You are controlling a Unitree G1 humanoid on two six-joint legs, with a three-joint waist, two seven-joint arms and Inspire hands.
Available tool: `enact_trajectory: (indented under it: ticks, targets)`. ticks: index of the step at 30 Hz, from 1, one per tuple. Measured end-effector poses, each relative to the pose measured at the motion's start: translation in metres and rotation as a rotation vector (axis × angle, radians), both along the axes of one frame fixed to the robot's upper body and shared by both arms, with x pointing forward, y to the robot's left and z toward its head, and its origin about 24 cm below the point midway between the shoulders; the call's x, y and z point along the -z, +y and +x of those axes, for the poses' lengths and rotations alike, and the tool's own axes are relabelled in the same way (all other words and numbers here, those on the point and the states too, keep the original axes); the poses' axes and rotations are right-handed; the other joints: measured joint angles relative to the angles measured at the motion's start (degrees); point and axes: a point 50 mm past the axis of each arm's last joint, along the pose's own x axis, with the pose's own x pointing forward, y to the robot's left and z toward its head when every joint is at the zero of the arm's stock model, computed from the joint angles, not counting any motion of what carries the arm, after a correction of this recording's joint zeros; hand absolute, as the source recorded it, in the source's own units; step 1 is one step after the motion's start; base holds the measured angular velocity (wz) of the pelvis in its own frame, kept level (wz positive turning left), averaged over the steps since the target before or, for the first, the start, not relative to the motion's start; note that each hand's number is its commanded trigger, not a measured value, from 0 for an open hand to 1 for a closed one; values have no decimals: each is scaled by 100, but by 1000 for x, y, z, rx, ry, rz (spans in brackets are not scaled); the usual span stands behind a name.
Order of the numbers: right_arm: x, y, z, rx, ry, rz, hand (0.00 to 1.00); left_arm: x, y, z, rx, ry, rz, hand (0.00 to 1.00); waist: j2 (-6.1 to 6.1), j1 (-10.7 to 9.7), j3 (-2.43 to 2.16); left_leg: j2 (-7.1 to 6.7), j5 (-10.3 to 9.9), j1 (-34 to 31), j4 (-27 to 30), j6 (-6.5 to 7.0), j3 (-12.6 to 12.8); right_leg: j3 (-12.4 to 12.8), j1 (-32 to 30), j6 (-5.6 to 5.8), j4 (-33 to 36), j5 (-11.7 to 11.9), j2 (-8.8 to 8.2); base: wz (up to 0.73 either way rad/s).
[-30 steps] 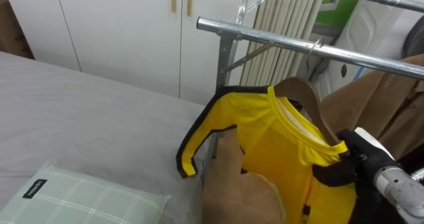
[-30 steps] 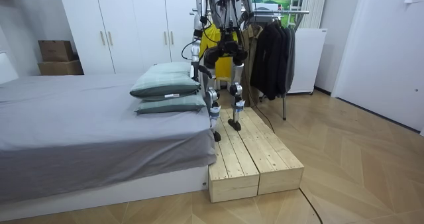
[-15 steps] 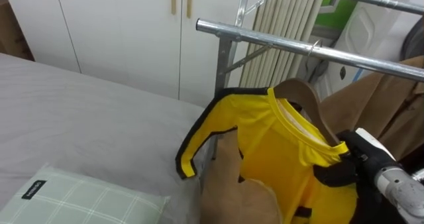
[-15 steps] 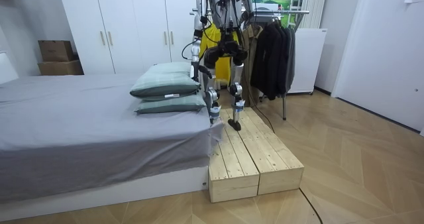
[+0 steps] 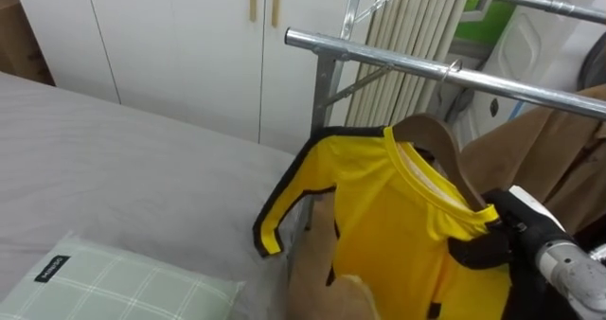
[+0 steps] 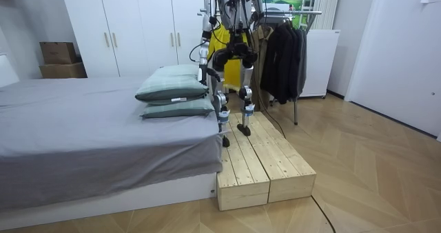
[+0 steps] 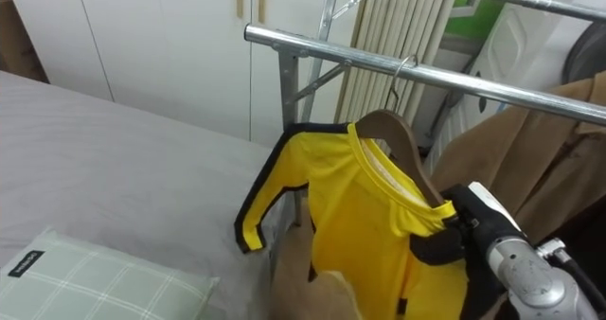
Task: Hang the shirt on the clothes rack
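Wardrobe doors [image 5: 170,36] behind, yellow shirt [image 5: 388,206] stays below the rail [image 5: 398,62]; right robot hand [image 5: 497,230] at it, gripping it.

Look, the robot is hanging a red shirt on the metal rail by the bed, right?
Not quite: the shirt is yellow with black trim, not red, as the left eye view shows. The rest holds: it sits on a wooden hanger at the metal rail, which stands by the bed.

Yellow shirt [image 5: 398,216], black-trimmed; green-checked pillow [image 5: 114,287]
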Motion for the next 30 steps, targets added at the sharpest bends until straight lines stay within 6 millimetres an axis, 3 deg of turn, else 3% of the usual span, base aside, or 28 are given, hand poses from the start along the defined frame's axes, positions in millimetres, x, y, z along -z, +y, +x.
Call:
enact_trajectory:
  ticks: [10,15,21,30]
  targets:
    - [16,-11,-6,62,53,100,100,0,0,-1,1,2,1,0,6,-11,-3,2,-2,23,-11,-3,-53,-48,70,-1,-63,1,-2,2]
    - [14,-19,-6,91,46,110,100,0,0,-1,1,2,0,0,6,-11,-3,-2,-2,9,-13,-3,-56,-44,64,-1,-69,0,-2,0]
    - [8,-25,9,137,31,121,100,0,0,-3,-2,6,0,0,4,-59,-6,0,-1,16,-5,-3,-54,-48,72,-1,-65,1,-1,0]
    - [12,-27,7,150,45,143,100,0,0,-4,-2,7,0,0,3,-66,-10,0,0,21,2,-3,-54,-47,74,-1,-59,0,-2,0]
